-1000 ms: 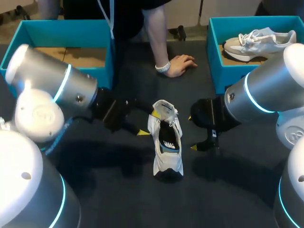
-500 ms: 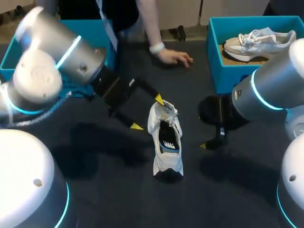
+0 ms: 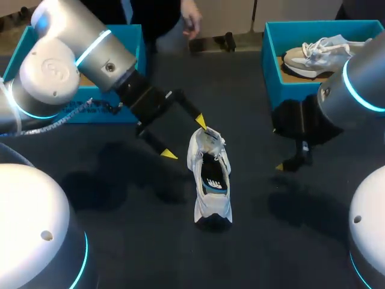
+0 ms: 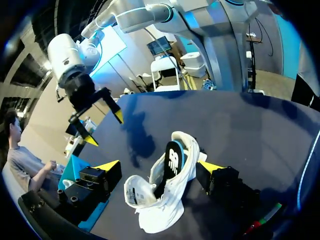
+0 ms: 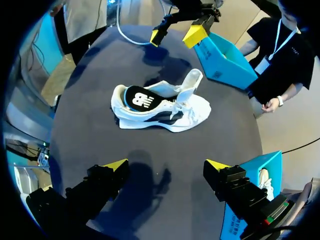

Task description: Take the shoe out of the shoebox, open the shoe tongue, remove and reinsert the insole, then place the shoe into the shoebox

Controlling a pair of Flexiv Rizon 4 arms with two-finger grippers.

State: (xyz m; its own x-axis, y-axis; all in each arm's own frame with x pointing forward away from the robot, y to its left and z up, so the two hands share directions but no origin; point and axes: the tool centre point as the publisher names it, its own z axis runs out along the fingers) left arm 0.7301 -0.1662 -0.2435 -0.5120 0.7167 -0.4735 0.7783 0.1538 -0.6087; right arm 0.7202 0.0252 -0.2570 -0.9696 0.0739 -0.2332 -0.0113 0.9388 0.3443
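Dark table (image 3: 271,241), teal box (image 3: 129,36) far left, and the shoe (image 3: 210,180) lies mid-table, well clear of that box. Left gripper (image 3: 184,138) is spread wide and empty, one tip right at the raised tongue (image 3: 207,137); I can't tell if it touches. Right gripper (image 5: 165,164) is wide too, empty, off to the side. The danger as I see it: nothing pins the shoe, so a tug on the insole (image 3: 213,179) could drag or tip it.
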